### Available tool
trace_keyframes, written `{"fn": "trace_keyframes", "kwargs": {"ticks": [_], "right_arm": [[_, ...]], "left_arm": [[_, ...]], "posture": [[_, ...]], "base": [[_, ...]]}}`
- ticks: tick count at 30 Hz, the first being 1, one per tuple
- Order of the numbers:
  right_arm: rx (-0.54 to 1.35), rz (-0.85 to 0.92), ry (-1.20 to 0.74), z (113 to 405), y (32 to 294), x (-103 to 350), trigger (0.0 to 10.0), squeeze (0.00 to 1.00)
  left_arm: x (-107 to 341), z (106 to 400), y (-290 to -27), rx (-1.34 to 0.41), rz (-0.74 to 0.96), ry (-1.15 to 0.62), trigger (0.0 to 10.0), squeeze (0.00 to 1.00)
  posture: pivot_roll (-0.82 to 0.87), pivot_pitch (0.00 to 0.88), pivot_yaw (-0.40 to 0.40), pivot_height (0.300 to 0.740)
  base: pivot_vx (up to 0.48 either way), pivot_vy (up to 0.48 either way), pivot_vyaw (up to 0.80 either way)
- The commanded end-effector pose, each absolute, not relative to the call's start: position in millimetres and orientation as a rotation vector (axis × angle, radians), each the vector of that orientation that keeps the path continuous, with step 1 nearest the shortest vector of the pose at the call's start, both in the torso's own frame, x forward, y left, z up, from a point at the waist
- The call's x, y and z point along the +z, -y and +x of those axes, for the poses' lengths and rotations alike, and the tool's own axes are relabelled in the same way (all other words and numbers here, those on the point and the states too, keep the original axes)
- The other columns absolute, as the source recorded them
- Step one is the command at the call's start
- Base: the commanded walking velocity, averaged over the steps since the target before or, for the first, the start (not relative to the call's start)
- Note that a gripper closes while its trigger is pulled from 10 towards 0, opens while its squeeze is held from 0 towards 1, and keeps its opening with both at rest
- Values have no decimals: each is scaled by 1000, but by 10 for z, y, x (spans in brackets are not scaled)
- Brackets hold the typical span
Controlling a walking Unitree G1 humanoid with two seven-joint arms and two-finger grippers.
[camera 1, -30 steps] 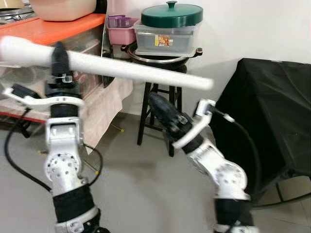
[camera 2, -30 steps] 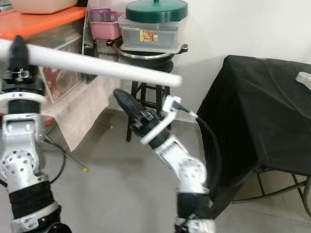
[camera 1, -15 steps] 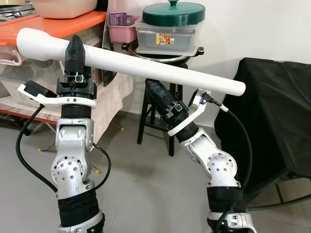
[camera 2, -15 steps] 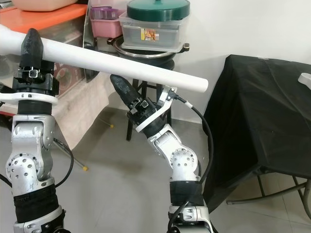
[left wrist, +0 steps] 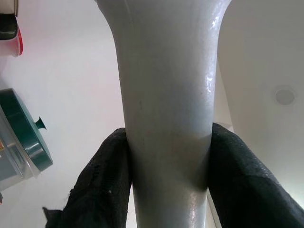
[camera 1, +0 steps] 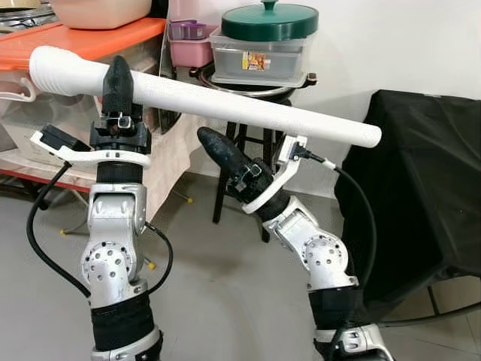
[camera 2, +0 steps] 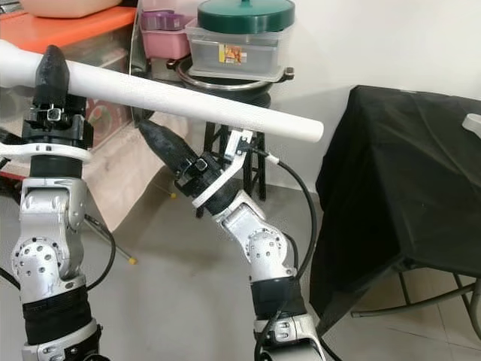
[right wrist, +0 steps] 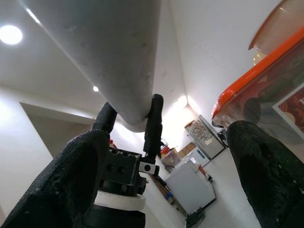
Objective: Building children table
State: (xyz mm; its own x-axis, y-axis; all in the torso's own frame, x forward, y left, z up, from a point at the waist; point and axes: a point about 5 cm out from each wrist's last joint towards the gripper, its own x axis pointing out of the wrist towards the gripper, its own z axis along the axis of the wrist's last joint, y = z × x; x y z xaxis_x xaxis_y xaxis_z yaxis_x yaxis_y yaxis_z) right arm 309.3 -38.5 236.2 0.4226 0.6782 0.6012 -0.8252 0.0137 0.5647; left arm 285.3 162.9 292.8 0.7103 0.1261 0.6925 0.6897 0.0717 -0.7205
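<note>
Left eye view: left gripper (camera 1: 118,75) clamps white leg (camera 1: 225,106), held at a tilt, right end lower | right gripper (camera 1: 214,147) below leg, fingers spread wide, holding nothing.

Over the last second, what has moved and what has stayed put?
The right gripper has swung toward the robot's left beneath the white leg; its jaws are open and hold nothing. The leg itself still slopes down to the right but has steadied after the blur a second ago. The left gripper stays shut on the leg near its ribbed end. The stool and the black-draped table are unchanged.
</note>
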Motion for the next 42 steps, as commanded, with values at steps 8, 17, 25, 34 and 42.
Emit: {"fn": "trace_keyframes", "kwargs": {"ticks": [8,17,25,34,42], "right_arm": [[1385,1141,353,2926,190,2769,10000,0],[1207,1277,384,3127,193,2879,10000,0],[1138,1384,432,3237,261,2986,10000,0],[1152,1432,455,3266,263,3069,0,0],[1158,1440,446,3274,243,3069,0,0]], "left_arm": [[2876,2887,-1547,-475,-1534,694,10000,0],[2838,2895,-1543,-470,-1540,682,10000,0],[2792,2887,-1522,-479,-1551,666,10000,0],[2854,2894,-1396,-492,-1558,648,10000,0],[2870,2876,-1337,-500,-1561,641,10000,0]], "posture": [[44,0,-5,740],[51,0,-4,740],[51,0,1,740],[47,0,3,740],[47,0,3,740]], "base": [[0,0,0],[0,0,0],[0,0,0],[0,0,0],[0,0,0]]}}
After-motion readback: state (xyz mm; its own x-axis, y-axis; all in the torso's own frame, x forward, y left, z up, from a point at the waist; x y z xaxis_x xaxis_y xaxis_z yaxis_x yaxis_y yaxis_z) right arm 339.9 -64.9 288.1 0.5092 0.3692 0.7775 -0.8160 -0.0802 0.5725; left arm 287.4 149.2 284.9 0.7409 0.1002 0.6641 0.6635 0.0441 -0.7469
